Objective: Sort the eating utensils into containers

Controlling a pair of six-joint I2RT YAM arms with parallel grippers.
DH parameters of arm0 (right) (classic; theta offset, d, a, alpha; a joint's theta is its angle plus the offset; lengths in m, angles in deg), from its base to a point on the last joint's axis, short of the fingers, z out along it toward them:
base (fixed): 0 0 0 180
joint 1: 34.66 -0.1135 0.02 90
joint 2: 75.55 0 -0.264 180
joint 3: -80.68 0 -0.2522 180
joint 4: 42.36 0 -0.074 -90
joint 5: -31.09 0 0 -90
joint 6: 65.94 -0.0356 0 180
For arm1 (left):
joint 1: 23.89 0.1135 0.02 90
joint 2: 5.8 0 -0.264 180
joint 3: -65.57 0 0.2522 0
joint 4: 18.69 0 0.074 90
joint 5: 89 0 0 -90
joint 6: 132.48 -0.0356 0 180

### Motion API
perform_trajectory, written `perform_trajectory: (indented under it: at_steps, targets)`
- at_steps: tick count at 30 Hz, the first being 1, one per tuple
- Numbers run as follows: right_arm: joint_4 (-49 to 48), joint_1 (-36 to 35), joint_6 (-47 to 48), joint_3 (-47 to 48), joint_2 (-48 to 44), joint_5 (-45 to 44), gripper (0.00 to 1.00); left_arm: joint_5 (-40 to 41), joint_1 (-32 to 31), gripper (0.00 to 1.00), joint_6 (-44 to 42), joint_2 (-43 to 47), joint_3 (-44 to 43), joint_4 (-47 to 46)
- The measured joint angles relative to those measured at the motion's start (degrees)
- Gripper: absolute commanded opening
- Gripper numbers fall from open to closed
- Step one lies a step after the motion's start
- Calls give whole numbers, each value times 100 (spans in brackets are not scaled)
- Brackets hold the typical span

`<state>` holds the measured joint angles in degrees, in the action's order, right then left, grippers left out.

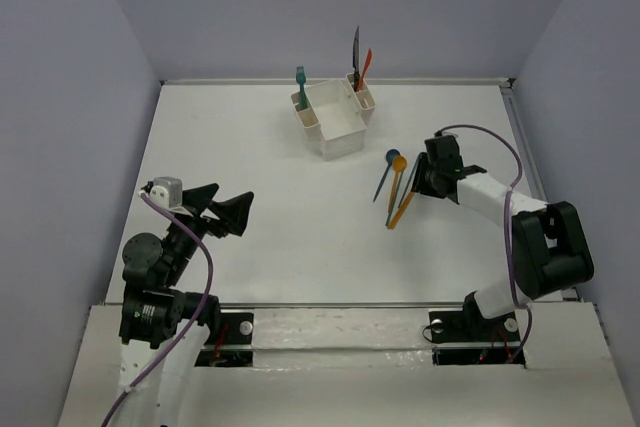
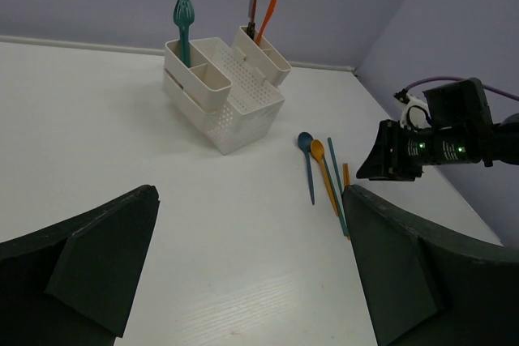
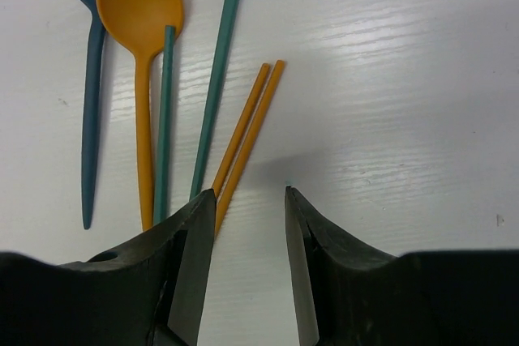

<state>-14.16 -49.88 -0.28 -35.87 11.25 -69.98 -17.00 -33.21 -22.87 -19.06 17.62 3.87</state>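
Utensils sit in two groups, both to the right of the left gripper (image 2: 250,194). Its fingers are spread wide with nothing between them, above the table (image 2: 122,103). Open surface runs from there to the white caddy (image 1: 342,139), which stands near the table's far edge.

A teal fork (image 1: 300,79) stands prongs up in the caddy's left slot. A dark-handled knife (image 1: 355,47) and an orange knife (image 1: 366,62) stand in the right slot, their lower ends hidden by the slot wall.

Right of the caddy, flat on the table, lie a blue spoon (image 3: 91,119), an orange spoon (image 3: 139,6), two teal sticks (image 3: 219,79) and two orange sticks (image 3: 247,119). The top of the right wrist view cuts off the blue spoon's bowl and the longer teal stick, so what that stick is cannot be told.

The right gripper (image 3: 248,200) is low over the table, its fingers a little apart and gripping nothing. It is just beside the orange sticks, and one finger hides their near ends. Bare table lies to the right of the sticks.
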Motion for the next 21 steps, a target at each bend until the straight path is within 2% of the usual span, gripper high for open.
perform_trajectory:
  at_steps: [8, 15, 20, 21]
  targets:
    - [-216, 0, 33, 0, 136, 369, 32, 0, 0, 99, -2, 0, 0, 0]
    - [-256, -144, 109, 396, 332, 437, 28, 0, 0, 99, -2, 0, 0, 0]
    - [-293, -236, 170, 492, 533, 444, 15, 0, 0, 99, -2, 0, 0, 0]
    - [-291, -262, 173, 516, 599, 446, 15, 0, 0, 99, -2, 0, 0, 0]
